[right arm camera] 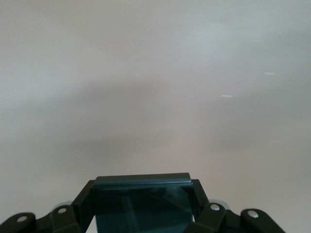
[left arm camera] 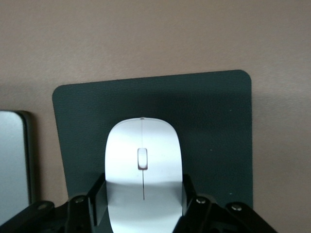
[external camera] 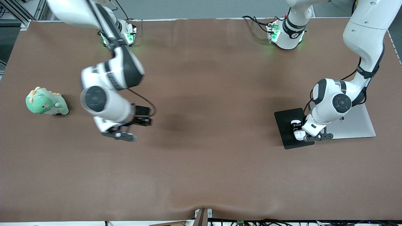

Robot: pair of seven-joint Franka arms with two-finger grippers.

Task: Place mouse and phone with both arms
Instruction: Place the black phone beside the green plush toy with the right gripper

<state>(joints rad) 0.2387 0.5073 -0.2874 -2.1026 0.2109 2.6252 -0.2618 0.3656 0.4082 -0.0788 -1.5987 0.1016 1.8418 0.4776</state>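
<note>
My left gripper [external camera: 296, 129] is low over the matte black pad [external camera: 287, 124] toward the left arm's end of the table. It is opening around the white mouse [external camera: 298, 134]. In the left wrist view the mouse [left arm camera: 142, 160] sits between my fingers [left arm camera: 97, 199] at the pad [left arm camera: 214, 126]; I cannot tell whether it rests on it. My right gripper [external camera: 142, 116] is over bare table toward the right arm's end, shut on the black phone [external camera: 143, 111]. The right wrist view shows the phone [right arm camera: 141, 204] clamped between the fingers [right arm camera: 82, 201].
A flat silver slab [external camera: 355, 124] lies right beside the black pad, under the left arm; its edge shows in the left wrist view [left arm camera: 12, 160]. A green dinosaur plush [external camera: 47, 102] sits near the right arm's end of the brown table [external camera: 213, 157].
</note>
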